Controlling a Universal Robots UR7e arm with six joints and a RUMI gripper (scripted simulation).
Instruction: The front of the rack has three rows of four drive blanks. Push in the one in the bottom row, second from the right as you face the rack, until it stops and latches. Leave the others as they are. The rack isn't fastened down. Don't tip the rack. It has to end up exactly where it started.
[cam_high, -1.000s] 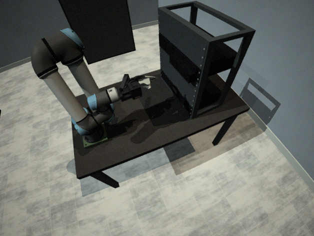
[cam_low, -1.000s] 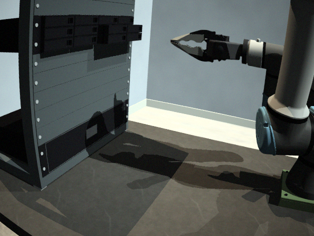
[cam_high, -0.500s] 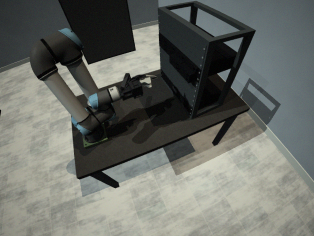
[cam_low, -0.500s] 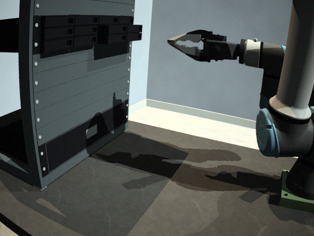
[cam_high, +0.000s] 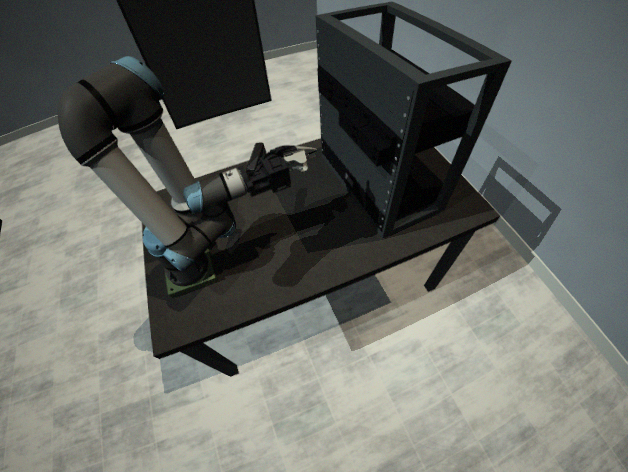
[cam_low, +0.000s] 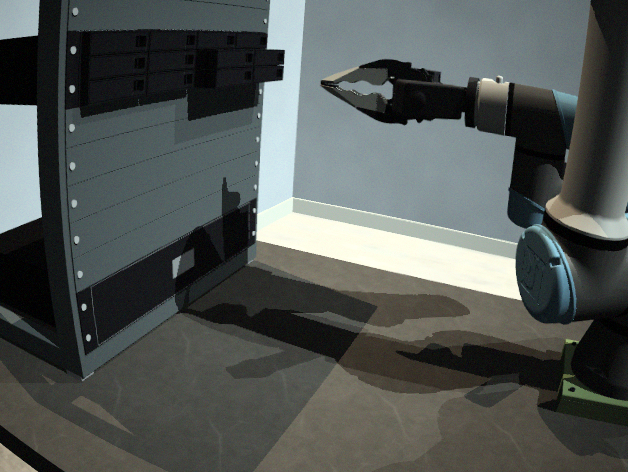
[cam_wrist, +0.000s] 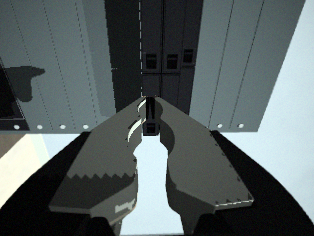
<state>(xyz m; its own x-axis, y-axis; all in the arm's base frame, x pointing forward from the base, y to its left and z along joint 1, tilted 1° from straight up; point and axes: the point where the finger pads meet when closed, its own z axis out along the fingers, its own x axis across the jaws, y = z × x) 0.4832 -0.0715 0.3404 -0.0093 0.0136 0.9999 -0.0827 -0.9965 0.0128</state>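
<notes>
The gripper (cam_low: 324, 83) is seen with its jaws brought together on nothing, tips touching, held level and short of the rack (cam_low: 50, 203) front, apart from it. The drive blanks (cam_low: 177, 58) are found near the top of the rack face in the exterior view, at about 10 o'clock in frame; several at the right end stand proud. The target blank (cam_low: 234, 76), bottom row, second from right, is judged not yet pushed; the press has not begun. The wrist view alone shows the tips lined up on a blank column. The top view alone shows the rack sitting square on the table (cam_high: 314, 284), untipped.
</notes>
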